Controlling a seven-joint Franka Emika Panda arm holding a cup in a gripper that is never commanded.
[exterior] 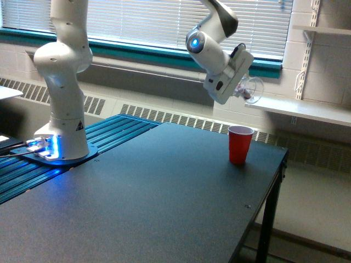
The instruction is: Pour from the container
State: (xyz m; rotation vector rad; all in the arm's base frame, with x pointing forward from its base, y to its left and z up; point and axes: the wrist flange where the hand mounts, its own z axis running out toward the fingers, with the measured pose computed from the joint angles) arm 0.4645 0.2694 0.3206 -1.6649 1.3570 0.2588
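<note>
My gripper (242, 87) hangs in the air above the black table, shut on the container (250, 89), a small clear rounded cup. The cup lies tilted on its side, its mouth pointing toward the exterior view's right, with something small and dark-pinkish inside it. It sits a short way above the red plastic cup (239, 144), slightly to that cup's right. The red cup stands upright near the table's far right corner.
The black table (164, 197) ends at a right edge close to the red cup. The arm's white base (60, 109) stands at the left on blue slats. A white wall shelf (296, 109) lies just behind the held cup.
</note>
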